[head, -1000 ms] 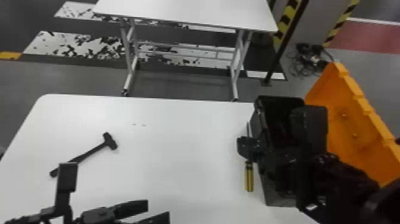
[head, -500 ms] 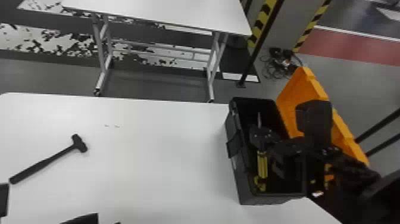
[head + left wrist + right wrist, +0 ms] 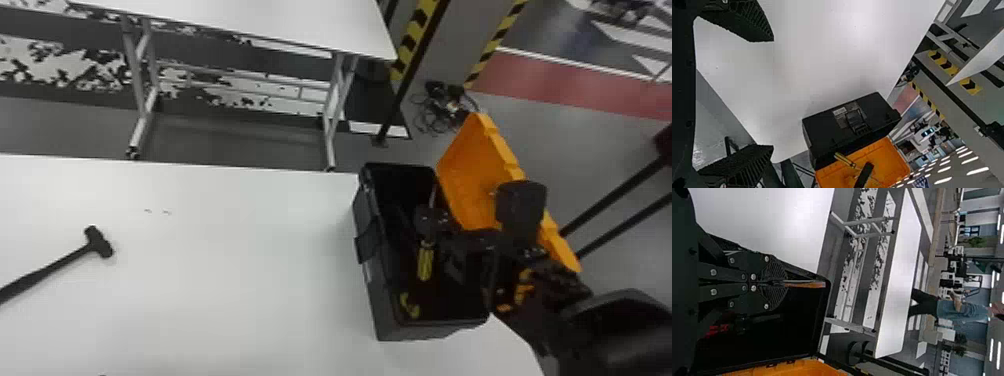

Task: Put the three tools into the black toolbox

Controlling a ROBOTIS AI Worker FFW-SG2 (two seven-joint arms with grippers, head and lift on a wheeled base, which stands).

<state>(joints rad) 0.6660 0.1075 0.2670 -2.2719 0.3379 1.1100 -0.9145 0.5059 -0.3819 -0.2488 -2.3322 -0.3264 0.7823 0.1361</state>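
Screwdriver (image 3: 425, 262) held over open black toolbox (image 3: 374, 285), right pincer (image 3: 430, 220) closed on its shank. Left pincer (image 3: 773, 94) spread wide, empty, above table (image 3: 225, 290). Hammer (image 3: 99, 242) on table, well apart from toolbox.

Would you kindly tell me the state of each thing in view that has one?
Toolbox: open, standing on the table.
Orange lid: swung open.
Hammer: lying on the table.
Screwdriver: gripped, over the toolbox's opening.
Yellow item: inside the toolbox, kind unclear.
Right gripper: shut on the screwdriver.
Left gripper: open, empty.
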